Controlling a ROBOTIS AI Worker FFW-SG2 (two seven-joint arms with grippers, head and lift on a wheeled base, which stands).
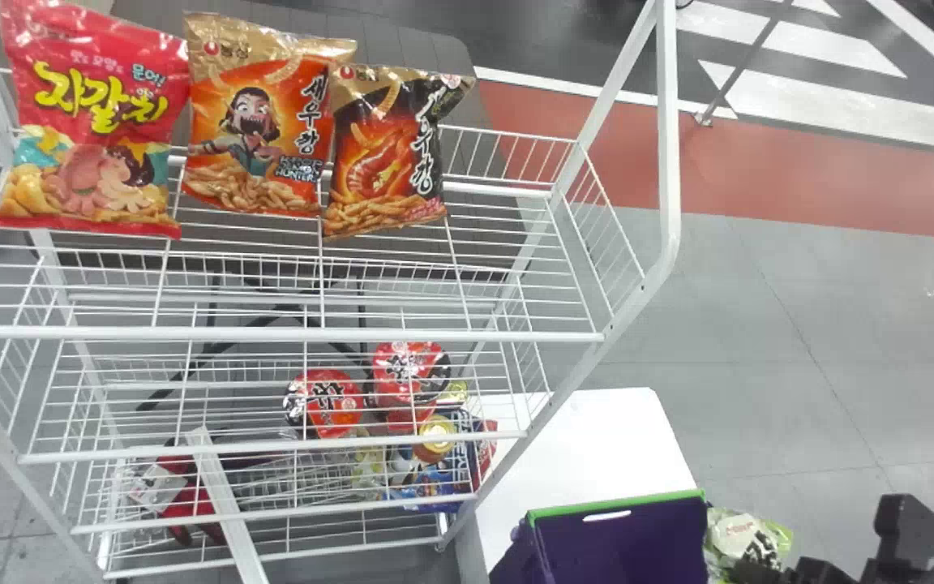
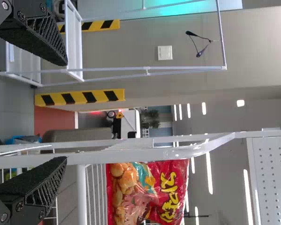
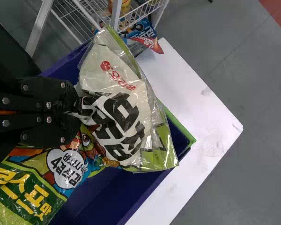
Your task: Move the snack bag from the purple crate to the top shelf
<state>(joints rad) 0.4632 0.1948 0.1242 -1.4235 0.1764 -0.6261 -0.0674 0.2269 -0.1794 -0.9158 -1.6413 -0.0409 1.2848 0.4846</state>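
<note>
White-and-green snack bag (image 1: 739,531) in the right gripper (image 1: 767,573), at the purple crate (image 1: 625,543).
The right jaws are closed on the bag's end; how high it hangs is hard to judge. A green bag (image 3: 28,197) lies beside it, and the crate rests on the white desk (image 1: 597,438). The left gripper (image 2: 65,112) has its jaws wide apart; three bags (image 1: 252,122) line the top shelf (image 1: 272,333).

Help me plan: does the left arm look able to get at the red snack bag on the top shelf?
Probably not directly: its open fingers point beside the bag, with the rack's white upright between.
</note>
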